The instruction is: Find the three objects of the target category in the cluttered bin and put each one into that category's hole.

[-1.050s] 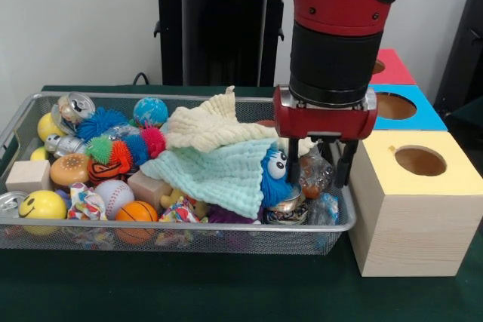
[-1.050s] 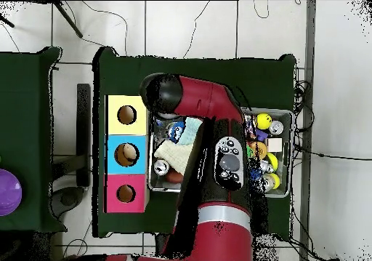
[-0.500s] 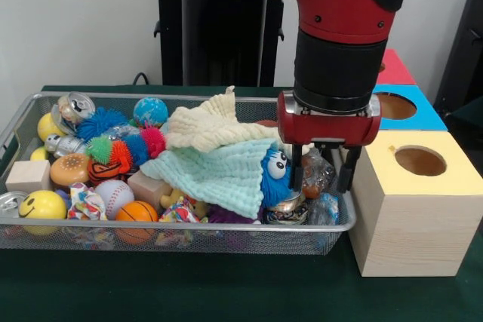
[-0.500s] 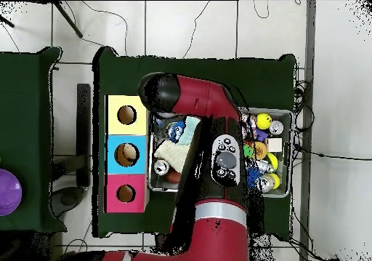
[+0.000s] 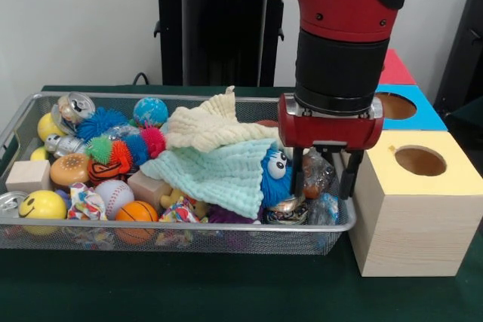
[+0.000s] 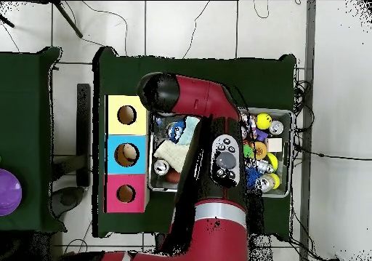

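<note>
So I've kept the gripper (image 5: pixel 326 179) almost still over the bin's (image 5: pixel 226 225) box-side end, fingers spread and empty around a crinkly wrapper (image 5: pixel 315 173); nothing's headed for the yellow box (image 5: pixel 413 209) yet.

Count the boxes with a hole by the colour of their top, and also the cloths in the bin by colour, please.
Yellow-topped box: 1
Blue-topped box: 1
Red-topped box: 1
Cream cloth: 1
Mint-green cloth: 1
Total: 5
</note>
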